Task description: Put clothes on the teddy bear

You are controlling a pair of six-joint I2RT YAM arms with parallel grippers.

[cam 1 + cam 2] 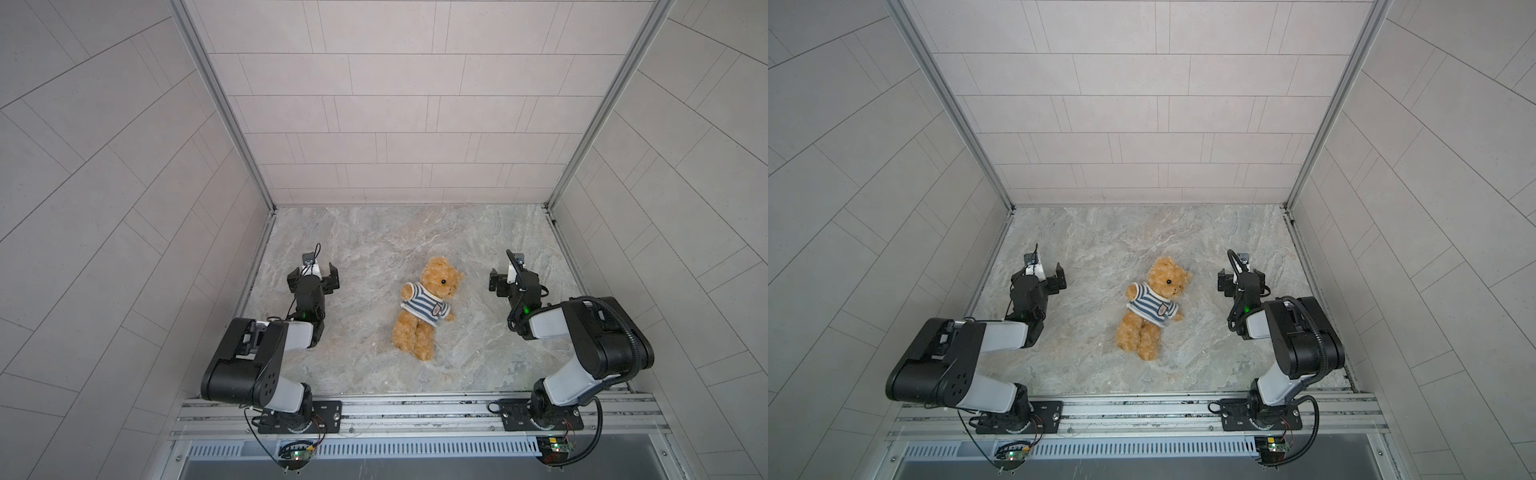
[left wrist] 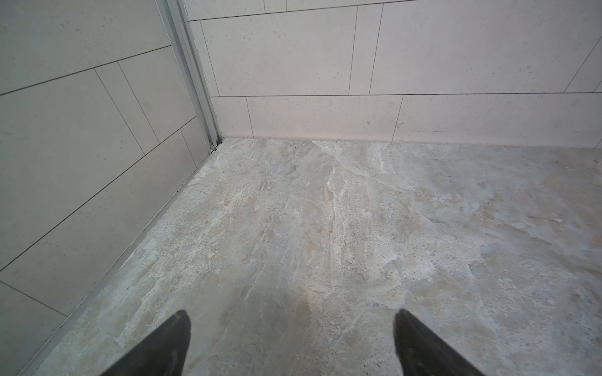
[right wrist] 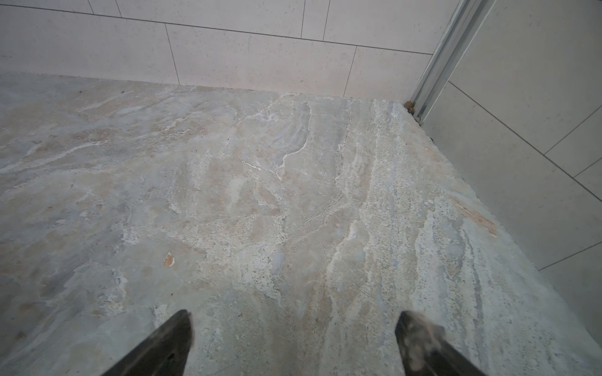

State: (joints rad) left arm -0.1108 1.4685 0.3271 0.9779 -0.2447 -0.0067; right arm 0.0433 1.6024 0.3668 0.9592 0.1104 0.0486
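The left end effector point(image 1: 312, 277) hangs with jaws apart, empty. Between both arms, on the bench point(image 1: 374, 241), the teddy bear point(image 1: 438, 278) lies face-up in its striped shirt point(image 1: 424, 305). Light, soft and squashy, it likely suits a limb pinch. The right end effector point(image 1: 514, 283) gapes empty too.

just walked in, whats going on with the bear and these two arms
Nothing is being handled right now. The teddy bear lies on the marble table between the two arms, with the blue-and-white striped shirt on its torso, so the dressing looks done. The left gripper and the right gripper are both open, empty and apart from the bear, one on each side.
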